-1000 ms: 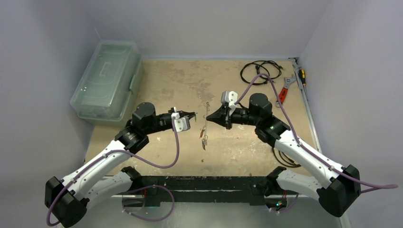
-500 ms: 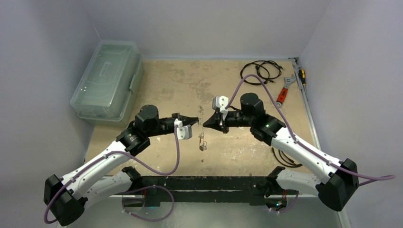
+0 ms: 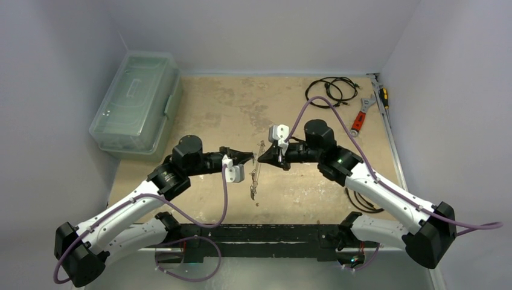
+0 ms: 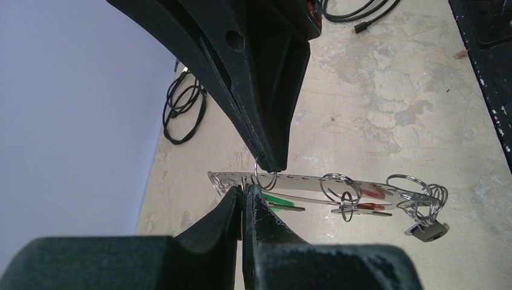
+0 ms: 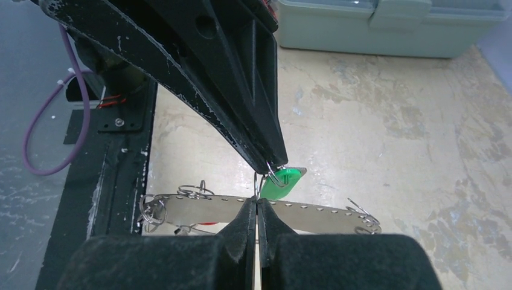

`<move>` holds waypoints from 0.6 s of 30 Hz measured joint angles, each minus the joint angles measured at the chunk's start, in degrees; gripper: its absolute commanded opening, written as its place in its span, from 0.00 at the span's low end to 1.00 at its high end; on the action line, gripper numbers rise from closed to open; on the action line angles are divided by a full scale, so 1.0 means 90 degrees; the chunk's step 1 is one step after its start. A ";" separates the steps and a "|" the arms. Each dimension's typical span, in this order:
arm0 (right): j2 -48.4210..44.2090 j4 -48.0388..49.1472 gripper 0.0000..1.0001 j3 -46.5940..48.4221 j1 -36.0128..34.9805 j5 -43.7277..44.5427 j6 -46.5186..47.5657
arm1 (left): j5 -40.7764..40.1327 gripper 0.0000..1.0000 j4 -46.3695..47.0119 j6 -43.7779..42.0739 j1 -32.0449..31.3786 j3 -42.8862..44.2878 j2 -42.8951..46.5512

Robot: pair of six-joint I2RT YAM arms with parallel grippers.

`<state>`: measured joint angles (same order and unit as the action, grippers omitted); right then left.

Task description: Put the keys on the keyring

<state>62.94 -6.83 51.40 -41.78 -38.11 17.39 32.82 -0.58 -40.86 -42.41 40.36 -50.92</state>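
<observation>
Keyring (image 5: 199, 210) in right hand (image 5: 256, 211), left hand (image 4: 243, 196) tip at rim

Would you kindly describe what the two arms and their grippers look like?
The left arm and right arm have white links, black joints and black bases. A purple cable loops along each to a white wrist block. The left gripper and right gripper are black, tapering to narrow tips.

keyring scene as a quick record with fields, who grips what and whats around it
keyring: large flat silvery metal hoop, held up between both grippers
left gripper: shut on the green-tagged key's small ring
right gripper: shut on the keyring's rim
other keys: red-tagged key and black-tagged key hanging from split rings on the keyring
back left: clear plastic lidded box
back right: black cable coil, red-handled wrench
</observation>
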 measured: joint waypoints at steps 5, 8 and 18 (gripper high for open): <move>-0.0413 0.0340 0.00 -0.0396 -0.0267 0.0384 0.0221 | 0.0002 0.00 -0.0124 -0.0068 -0.0039 0.0000 0.0022; -0.0690 0.0529 0.00 -0.0605 -0.0442 0.0663 0.0415 | 0.0007 0.00 -0.0202 -0.0087 -0.0070 0.0000 0.0027; -0.0906 0.0835 0.00 -0.0930 -0.0869 0.1549 0.1195 | 0.0024 0.00 -0.0267 -0.0119 -0.0114 0.0000 0.0114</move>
<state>54.78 0.69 43.03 -49.60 -24.16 28.14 33.04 -2.98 -41.93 -43.44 40.36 -49.89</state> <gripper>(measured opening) 0.006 0.019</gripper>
